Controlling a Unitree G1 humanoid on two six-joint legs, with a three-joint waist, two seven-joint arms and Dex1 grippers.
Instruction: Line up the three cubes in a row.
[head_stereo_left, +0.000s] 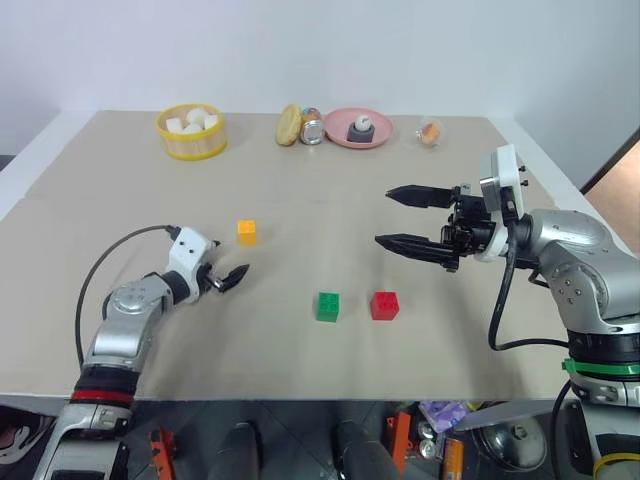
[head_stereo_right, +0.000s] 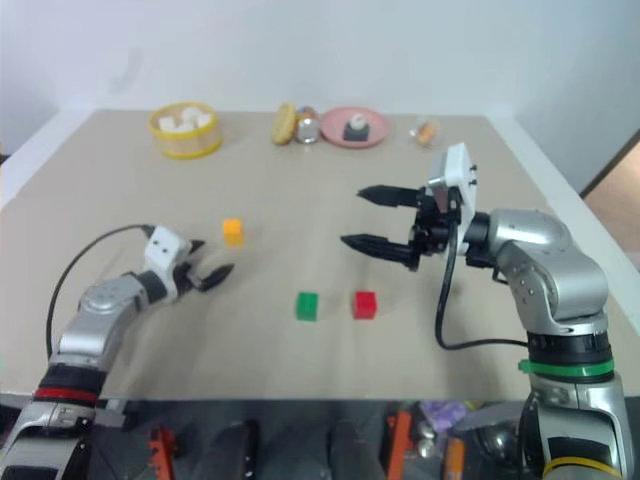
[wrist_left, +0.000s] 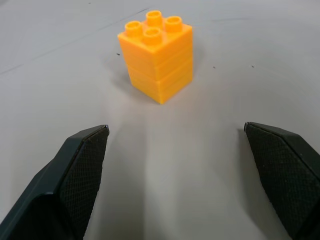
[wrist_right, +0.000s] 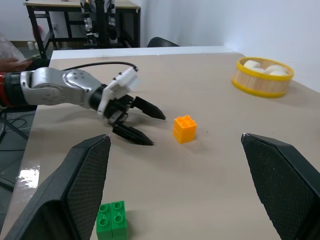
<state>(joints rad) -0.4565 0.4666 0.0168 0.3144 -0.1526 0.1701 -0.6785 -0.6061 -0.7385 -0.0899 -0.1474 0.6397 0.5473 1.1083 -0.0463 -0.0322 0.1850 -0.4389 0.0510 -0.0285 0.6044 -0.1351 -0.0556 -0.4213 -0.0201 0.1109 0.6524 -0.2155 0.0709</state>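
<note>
The orange-yellow cube (head_stereo_left: 246, 232) sits on the bench (head_stereo_left: 300, 190) apart from the green cube (head_stereo_left: 327, 306) and red cube (head_stereo_left: 384, 305), which stand side by side. The left gripper (head_stereo_left: 232, 277), fingers spread, is nearer, with the cube just ahead between its fingertips' line. The right gripper (head_stereo_left: 395, 217) hovers open, well off.

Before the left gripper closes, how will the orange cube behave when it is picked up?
The orange cube looks like rigid plastic, so it probably will not deform. Its flat sides should suit the left gripper. It stands taller than wide, so a push might tip it.
</note>
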